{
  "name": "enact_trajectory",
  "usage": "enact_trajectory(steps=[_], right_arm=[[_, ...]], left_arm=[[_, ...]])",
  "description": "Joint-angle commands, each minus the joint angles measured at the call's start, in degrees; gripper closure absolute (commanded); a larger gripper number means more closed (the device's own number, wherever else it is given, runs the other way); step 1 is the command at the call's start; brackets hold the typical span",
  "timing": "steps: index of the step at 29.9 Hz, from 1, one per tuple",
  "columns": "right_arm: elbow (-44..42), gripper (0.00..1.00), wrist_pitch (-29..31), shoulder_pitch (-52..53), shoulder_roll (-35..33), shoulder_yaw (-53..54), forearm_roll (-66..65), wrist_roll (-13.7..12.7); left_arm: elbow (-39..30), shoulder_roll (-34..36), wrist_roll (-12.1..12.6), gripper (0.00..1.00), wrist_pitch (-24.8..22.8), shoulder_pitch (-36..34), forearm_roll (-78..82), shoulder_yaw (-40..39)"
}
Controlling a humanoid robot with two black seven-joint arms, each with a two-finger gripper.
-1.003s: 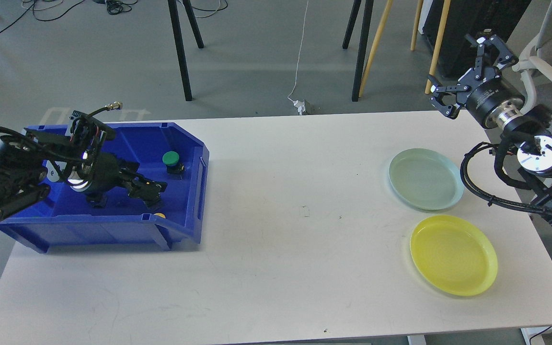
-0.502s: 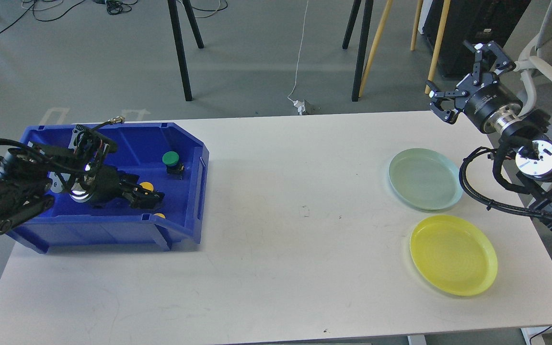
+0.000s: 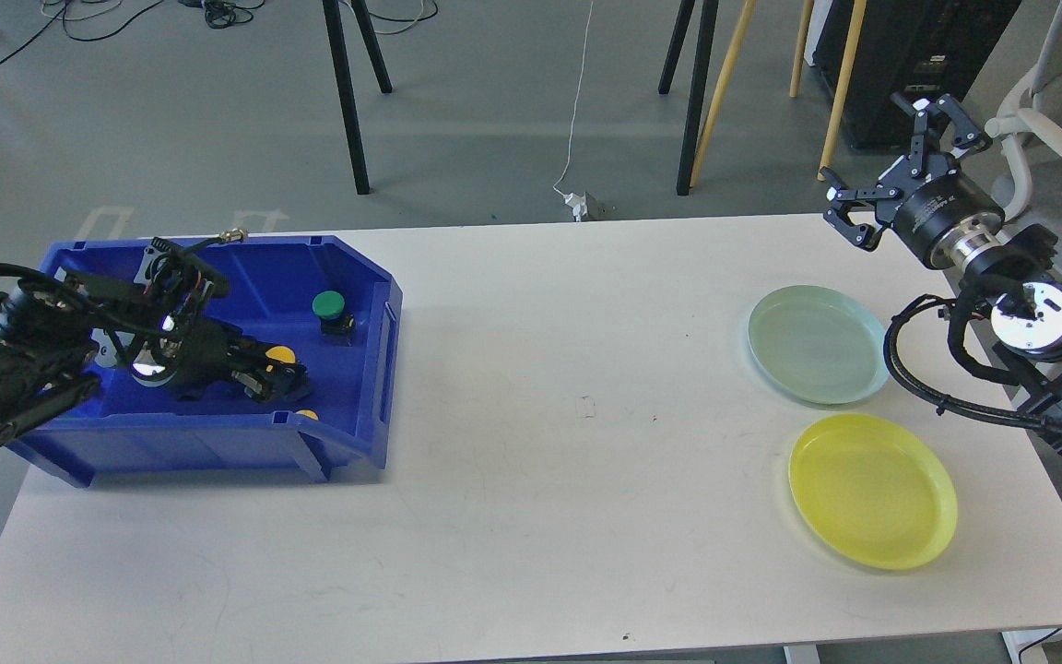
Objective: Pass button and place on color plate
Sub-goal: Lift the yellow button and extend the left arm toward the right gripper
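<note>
A blue bin (image 3: 374, 277) stands at the table's left. In it are a green button (image 3: 329, 305) on a black base, a yellow button (image 3: 282, 354) and a second yellow button (image 3: 308, 415) half hidden behind the front wall. My left gripper (image 3: 275, 376) is low inside the bin, right at the first yellow button; it is dark and its fingers cannot be told apart. My right gripper (image 3: 895, 168) is open and empty, held in the air past the table's far right corner. A pale green plate (image 3: 819, 344) and a yellow plate (image 3: 872, 490) lie at the right.
The white table (image 3: 549, 443) has bare surface between the bin and the plates. Black stand legs (image 3: 351, 101), wooden poles (image 3: 720, 92) and a white cable (image 3: 575, 111) are on the floor behind the table. A chair (image 3: 1056, 129) is at the far right.
My left gripper has drawn back to the left and lower in the bin, uncovering a yellow button at its tip. My right gripper has dropped slightly and turned a little.
</note>
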Motion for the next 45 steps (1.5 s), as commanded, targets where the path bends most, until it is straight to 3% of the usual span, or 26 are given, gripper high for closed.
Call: enact_trajectory(steps=[1, 4, 7, 11, 15, 19, 25, 37, 40, 45], right_arm=[[1.43, 0.01, 0.0, 0.13, -0.74, 0.08, 0.0, 0.0], [4.76, 0.01, 0.0, 0.13, -2.75, 0.08, -0.09, 0.09], [12.39, 0.01, 0.0, -0.22, -8.37, -0.53, -0.97, 0.09], [27.94, 0.01, -0.14, -6.1, -16.36, -0.37, -6.3, 0.61], [41.49, 0.01, -6.45, -11.2, -21.13, 0.16, -19.04, 2.63], [49.33, 0.01, -14.8, -13.58, -20.61, 0.61, -31.18, 8.68], [49.52, 0.01, -17.45, -13.59, -13.49, -0.27, -33.22, 17.31], [44.33, 0.01, -18.07, -12.88, -3.91, -3.62, -36.92, 18.45], [44.15, 0.02, -18.42, -12.88, -2.94, -3.35, -36.83, 20.18], [44.24, 0.04, -19.3, -12.88, -2.76, -2.3, -36.56, 20.18]], left_arm=[[-7.59, 4.94, 0.01, 0.95, -1.54, -4.98, -1.01, -3.97], [-16.04, 9.35, 0.01, 0.94, -5.22, -5.69, -4.95, -13.09], [-21.5, 8.66, 0.01, 0.94, -7.69, -2.81, -13.9, -23.38], [-21.51, 0.68, 0.01, 0.93, -7.35, 2.65, -26.12, -31.21], [-20.46, -7.93, 0.01, 0.93, -6.47, 6.87, -33.52, -37.37], [-13.36, -16.64, 0.01, 0.93, -6.11, 8.98, -37.13, -39.4], [-10.61, -22.19, 0.01, 0.92, -4.45, 9.42, -42.93, -39.14], [-10.61, -22.2, 0.01, 0.93, -5.23, 9.42, -44.78, -39.41], [-10.61, -22.19, 0.01, 0.93, -5.32, 9.42, -44.78, -39.41], [-10.53, -22.19, 0.01, 0.93, -5.85, 9.42, -46.01, -39.41]])
